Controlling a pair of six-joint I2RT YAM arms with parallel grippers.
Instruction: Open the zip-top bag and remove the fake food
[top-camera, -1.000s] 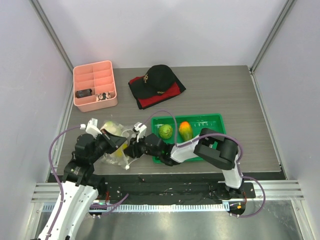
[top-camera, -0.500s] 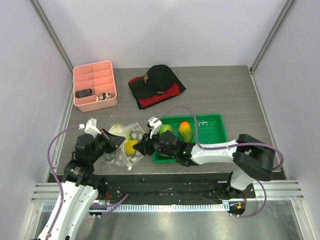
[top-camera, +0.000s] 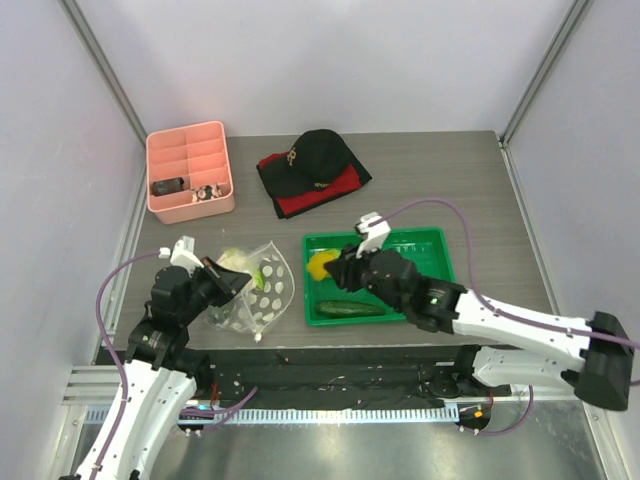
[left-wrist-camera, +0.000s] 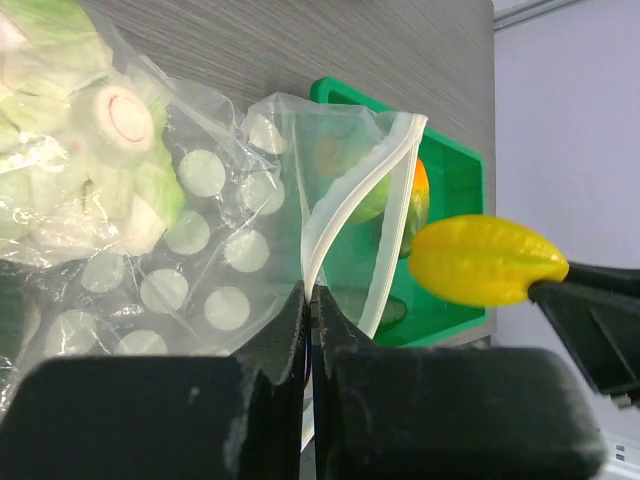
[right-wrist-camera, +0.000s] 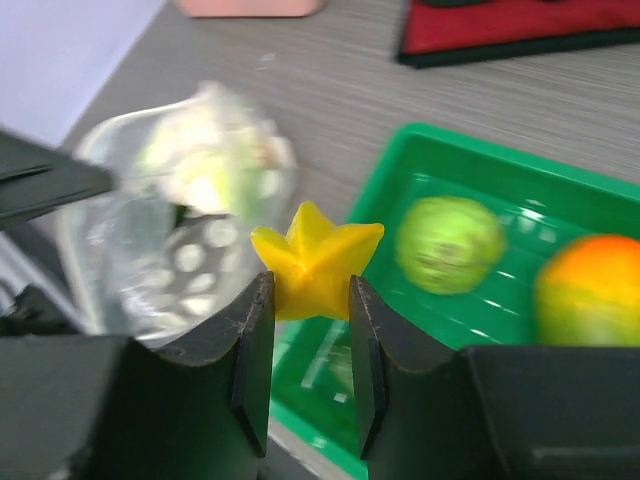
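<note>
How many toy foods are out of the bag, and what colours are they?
Yellow: 1, the star fruit in the right gripper
Light green: 1, a ball in the tray
Orange: 1, a fruit in the tray
Dark green: 1, the cucumber in the tray
Total: 4

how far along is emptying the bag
Done: the zip-top bag is open, and a cucumber, a green ball and an orange piece lie in the green tray. In hand: the right gripper holds a yellow star piece; the left gripper pinches the bag's rim. Remaining: leafy green pieces inside the bag.
</note>
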